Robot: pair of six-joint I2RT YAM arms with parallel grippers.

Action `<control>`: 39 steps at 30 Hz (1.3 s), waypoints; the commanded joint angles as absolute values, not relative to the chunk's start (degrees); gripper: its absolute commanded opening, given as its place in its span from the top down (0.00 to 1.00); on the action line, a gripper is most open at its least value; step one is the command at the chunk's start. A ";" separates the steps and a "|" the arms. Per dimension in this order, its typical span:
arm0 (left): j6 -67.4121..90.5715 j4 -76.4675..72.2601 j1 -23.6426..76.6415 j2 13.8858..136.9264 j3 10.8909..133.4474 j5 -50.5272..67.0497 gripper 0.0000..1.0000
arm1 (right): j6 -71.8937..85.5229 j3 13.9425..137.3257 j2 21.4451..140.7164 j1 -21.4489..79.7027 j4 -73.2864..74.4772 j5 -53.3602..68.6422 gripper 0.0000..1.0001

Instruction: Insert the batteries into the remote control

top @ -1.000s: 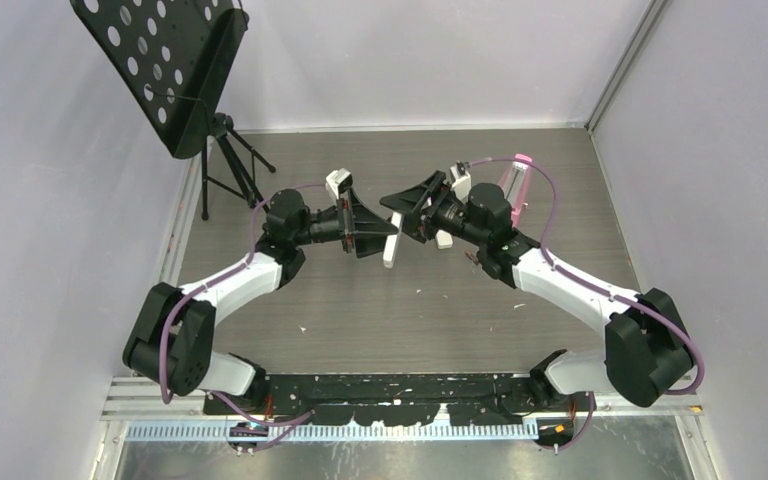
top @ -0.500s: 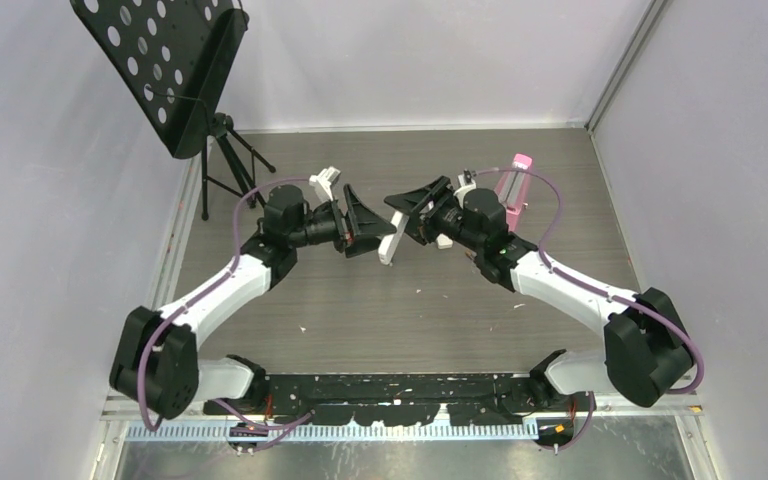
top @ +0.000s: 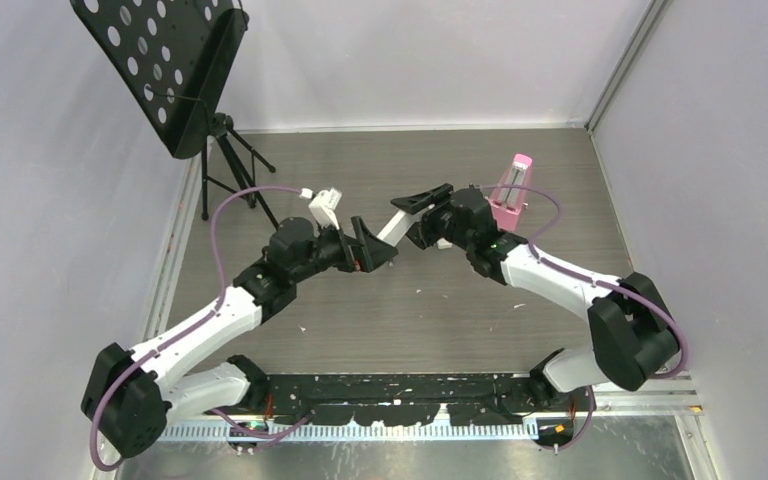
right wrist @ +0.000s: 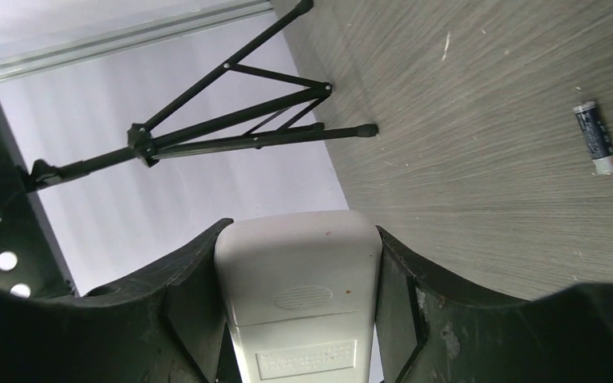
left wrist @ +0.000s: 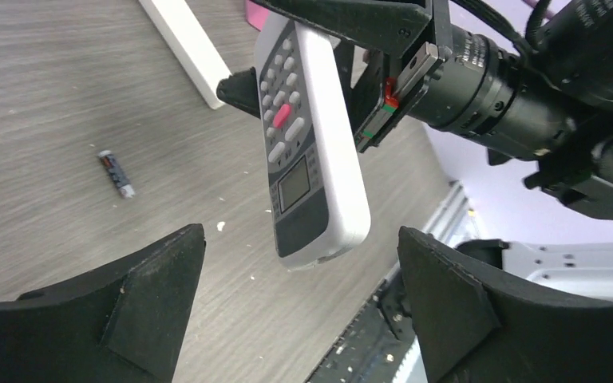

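The right gripper (top: 415, 212) is clamped across the width of the remote control (left wrist: 311, 144), a white handset with pale keys, one red key and a small grey display. It holds the remote control clear of the table (top: 440, 300), with one end projecting toward the left arm. The plain back, with its ribbed thumb mark, faces the right wrist camera. The likely purpose of this hold is to offer the free end to the left gripper to take. The left gripper (top: 375, 248) brackets that free end, jaws wide apart, empty and not touching it. One battery (left wrist: 117, 173) lies flat on the table beside the remote control and apart from it; no other batteries are visible. A slim white bar (left wrist: 182, 48) lies on the table beyond the remote control.
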State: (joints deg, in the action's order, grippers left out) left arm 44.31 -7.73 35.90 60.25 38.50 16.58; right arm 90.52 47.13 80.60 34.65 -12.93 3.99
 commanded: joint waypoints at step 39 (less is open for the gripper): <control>36.31 1.16 31.22 72.65 46.79 28.39 1.00 | 62.89 50.14 81.73 27.61 -9.32 24.89 0.15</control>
State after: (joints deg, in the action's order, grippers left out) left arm 35.77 -3.75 36.60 71.70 44.18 12.27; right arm 77.17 49.67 88.88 29.52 -8.43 18.65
